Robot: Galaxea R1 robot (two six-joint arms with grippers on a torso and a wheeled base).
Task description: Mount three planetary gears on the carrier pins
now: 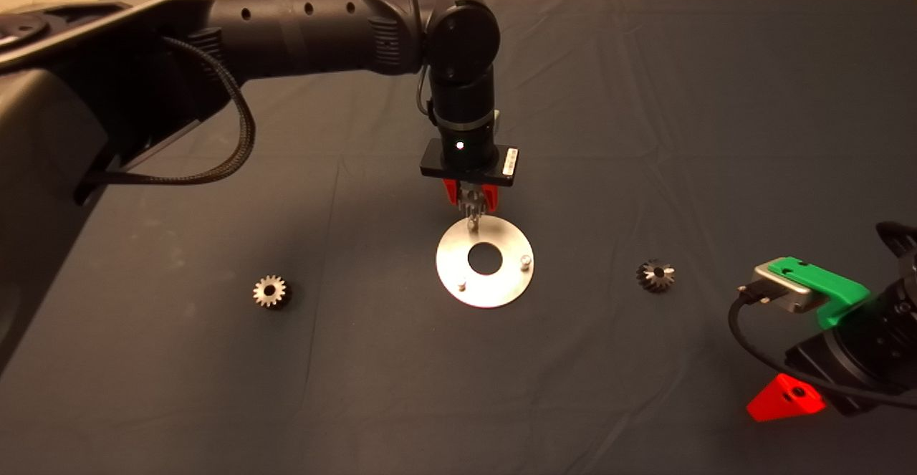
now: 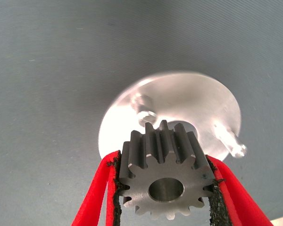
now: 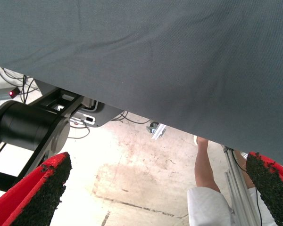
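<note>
One gear [image 2: 166,181] is pinched in the left gripper [image 1: 471,199] just above the far pin [image 1: 473,225]. Next its bore must line up with that pin. The right gripper [image 3: 146,188] waits spread at the tabletop's near right corner.

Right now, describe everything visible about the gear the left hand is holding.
The gear is small, silver-grey metal, with short straight teeth around its rim and a round centre bore. The left hand is shut on it, black pads pressing opposite sides. It hangs above the round silver disc, over the far pin, not visibly seated on it.
</note>
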